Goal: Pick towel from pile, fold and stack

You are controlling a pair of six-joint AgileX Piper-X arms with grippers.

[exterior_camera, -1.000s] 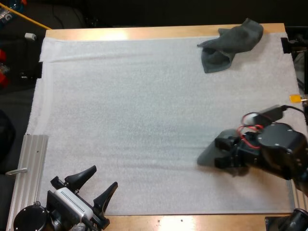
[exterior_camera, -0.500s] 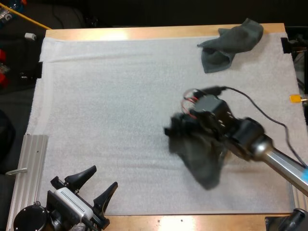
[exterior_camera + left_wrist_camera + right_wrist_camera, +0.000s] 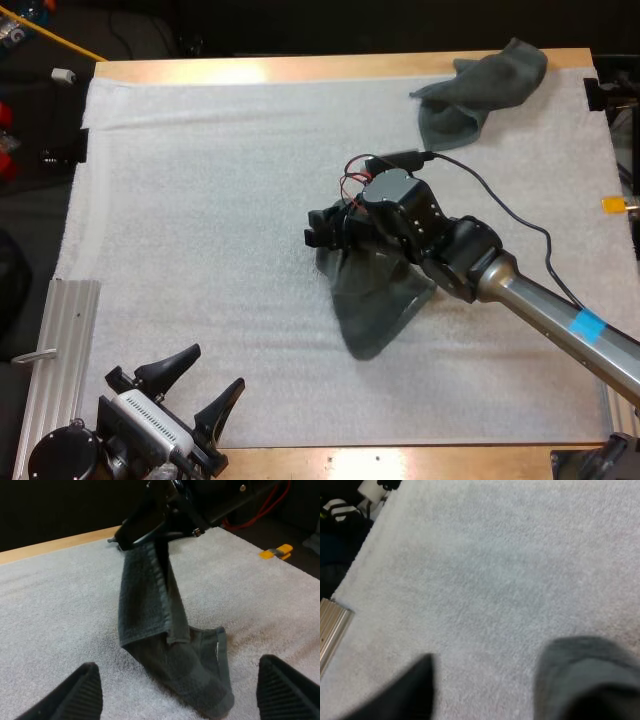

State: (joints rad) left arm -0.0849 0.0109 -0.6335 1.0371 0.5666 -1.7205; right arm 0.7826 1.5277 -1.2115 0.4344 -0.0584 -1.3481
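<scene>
Hanging from right gripper, dark grey-green towel, tail on mat

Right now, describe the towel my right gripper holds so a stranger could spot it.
On the white mat, near its middle, is the right gripper. The hanging towel drapes from it, trailing onto the mat, unlike the crumpled towel in the far right corner.

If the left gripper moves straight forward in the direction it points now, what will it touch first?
Most likely the hanging towel, whose lower end lies on the mat ahead of the open left gripper; the right gripper holds its top. Depth is hard to judge.
</scene>
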